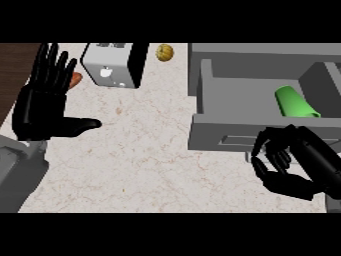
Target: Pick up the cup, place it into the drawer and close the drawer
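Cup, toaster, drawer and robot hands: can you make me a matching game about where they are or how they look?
Things:
1. cup
2. toaster
3. drawer
4. left robot hand

Descriptions:
A. open flat, fingers straight, at the left of the view
B. green, lying inside the drawer
C. pulled open, grey
D. white and black, standing at the back of the counter

Pairs: 1-B, 2-D, 3-C, 4-A

The right robot hand is in front of the drawer, fingers curled and holding nothing.
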`<move>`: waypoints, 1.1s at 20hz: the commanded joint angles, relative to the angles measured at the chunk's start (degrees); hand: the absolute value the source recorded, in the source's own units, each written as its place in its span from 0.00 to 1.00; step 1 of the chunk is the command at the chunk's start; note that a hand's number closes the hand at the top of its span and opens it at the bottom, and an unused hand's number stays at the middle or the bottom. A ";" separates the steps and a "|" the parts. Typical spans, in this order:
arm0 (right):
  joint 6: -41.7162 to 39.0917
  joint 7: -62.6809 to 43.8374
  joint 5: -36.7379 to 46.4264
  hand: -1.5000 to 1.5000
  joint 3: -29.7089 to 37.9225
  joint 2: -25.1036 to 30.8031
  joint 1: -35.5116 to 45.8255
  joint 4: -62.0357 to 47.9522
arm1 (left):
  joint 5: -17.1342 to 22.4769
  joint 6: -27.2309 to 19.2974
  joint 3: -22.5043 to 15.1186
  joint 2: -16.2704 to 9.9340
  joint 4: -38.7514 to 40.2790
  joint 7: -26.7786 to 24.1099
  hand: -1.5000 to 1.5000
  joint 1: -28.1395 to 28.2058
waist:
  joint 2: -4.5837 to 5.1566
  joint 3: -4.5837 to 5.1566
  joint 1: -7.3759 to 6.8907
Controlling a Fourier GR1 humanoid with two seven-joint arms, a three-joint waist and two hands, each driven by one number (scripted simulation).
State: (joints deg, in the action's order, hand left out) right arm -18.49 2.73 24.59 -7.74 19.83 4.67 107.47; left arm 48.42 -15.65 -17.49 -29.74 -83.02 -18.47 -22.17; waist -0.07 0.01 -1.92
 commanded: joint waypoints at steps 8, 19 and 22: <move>11.63 9.98 17.49 0.00 -5.83 -5.09 8.69 -27.20 | 0.39 10.51 7.64 -3.69 -4.18 -1.80 0.00 13.71 | 0.17 -0.02 1.08; 14.71 16.30 21.71 0.00 -0.36 -7.84 27.66 -57.74 | -2.40 19.12 12.00 -0.39 3.37 -3.84 0.00 13.60 | 0.48 -0.03 0.90; 16.34 18.58 21.21 0.00 2.46 -8.35 30.74 -64.18 | -1.64 18.53 14.26 -1.60 -2.90 -0.52 0.00 18.19 | 0.27 -0.05 0.72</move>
State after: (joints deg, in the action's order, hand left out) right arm -2.82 18.81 46.46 -8.98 11.83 28.78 53.30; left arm 46.84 2.53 -4.57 -31.30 -83.24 -20.90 -6.19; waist 0.11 0.02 -0.95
